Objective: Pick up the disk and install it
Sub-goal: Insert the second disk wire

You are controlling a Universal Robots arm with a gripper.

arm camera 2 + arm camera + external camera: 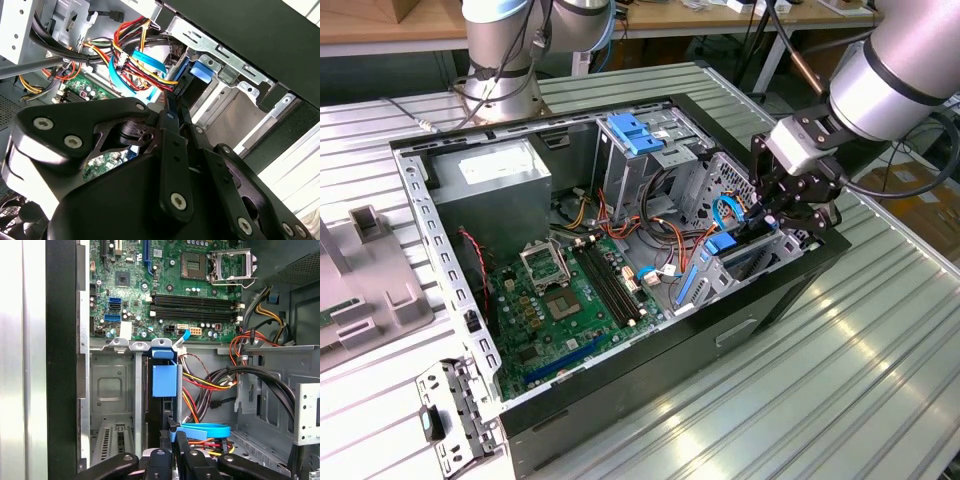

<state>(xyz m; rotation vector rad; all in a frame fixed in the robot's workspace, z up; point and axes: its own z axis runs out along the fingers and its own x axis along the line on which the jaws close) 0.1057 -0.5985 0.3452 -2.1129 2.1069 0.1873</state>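
The disk (164,381) stands on edge in a slot of the drive cage (107,390), at the corner of the open computer case (790,285) towards the exterior view's right. Its blue tab (202,70) shows at the far end of the slot, and its blue side rail (722,243) shows in the exterior view. My gripper (772,215) hangs over the cage, directly above the disk's near end. In both wrist views the black fingers (170,432) are drawn close together, gripper (175,111) tips at the disk's blue rail. I cannot tell whether they clamp it.
A bundle of red, yellow and black wires and a blue flat cable (205,430) lies right beside the slot. The motherboard (560,300) fills part of the case floor. The grey power-supply box (495,175) and a light-blue latch (635,132) sit at the back. A grey fixture (365,285) stands outside the case.
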